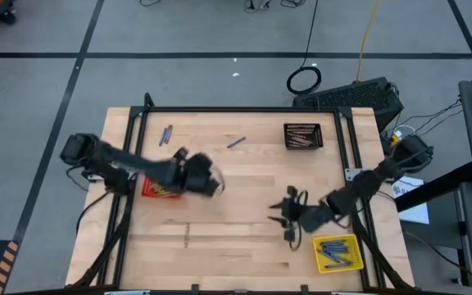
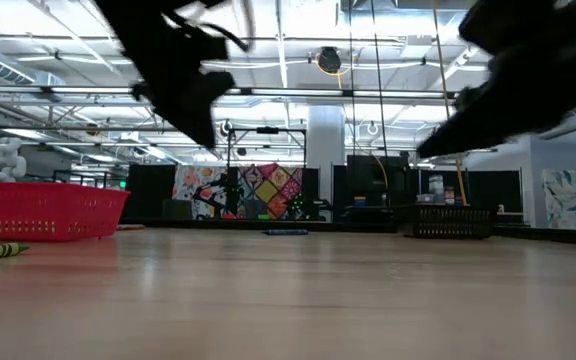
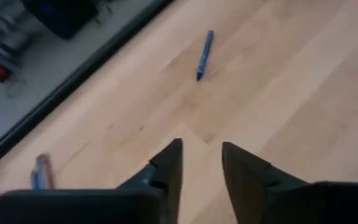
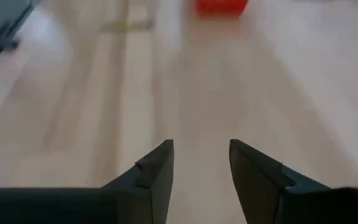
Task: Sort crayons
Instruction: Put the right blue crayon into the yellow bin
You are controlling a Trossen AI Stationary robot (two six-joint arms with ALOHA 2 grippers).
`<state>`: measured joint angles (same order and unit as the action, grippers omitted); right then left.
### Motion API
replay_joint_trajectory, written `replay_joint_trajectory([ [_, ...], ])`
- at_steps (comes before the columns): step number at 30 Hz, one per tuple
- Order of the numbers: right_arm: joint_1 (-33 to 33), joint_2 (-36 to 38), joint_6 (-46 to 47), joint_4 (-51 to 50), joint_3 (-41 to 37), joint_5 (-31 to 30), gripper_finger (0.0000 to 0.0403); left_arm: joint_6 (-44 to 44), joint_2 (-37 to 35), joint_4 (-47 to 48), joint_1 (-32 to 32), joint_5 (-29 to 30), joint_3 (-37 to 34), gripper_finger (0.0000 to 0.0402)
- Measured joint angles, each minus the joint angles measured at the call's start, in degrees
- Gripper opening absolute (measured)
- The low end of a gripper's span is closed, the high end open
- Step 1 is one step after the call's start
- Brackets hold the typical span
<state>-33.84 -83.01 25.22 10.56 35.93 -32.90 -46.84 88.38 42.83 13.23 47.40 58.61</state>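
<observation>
Above the worktop (image 1: 244, 238), both hands hang parted and empty: left hand (image 3: 201, 165) by the red basket (image 1: 161, 190), right hand (image 4: 201, 162) mid-table. Left should line up lengthwise over the blue crayon (image 3: 204, 55) ahead before pinching.

Left arm stretched in from the tabletop's left edge, left gripper (image 3: 201, 163) parted and holding nothing, right arm angled in from the right edge, right gripper (image 4: 201, 163) likewise parted, empty
</observation>
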Motion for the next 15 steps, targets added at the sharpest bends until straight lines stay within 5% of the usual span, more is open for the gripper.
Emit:
replay_joint_trajectory([
  [5, 7.8, -2.3, -10.6, 21.4, -6.7, -4.9, 0.0140, 22.5, 0.0, -17.6, -14.4, -15.4, -1.5, 0.0161],
  [15, 20.6, -6.5, -21.6, 26.3, -7.2, -5.7, 0.0139, 37.9, 4.4, -53.4, -32.9, -38.9, -12.5, 0.0192],
])
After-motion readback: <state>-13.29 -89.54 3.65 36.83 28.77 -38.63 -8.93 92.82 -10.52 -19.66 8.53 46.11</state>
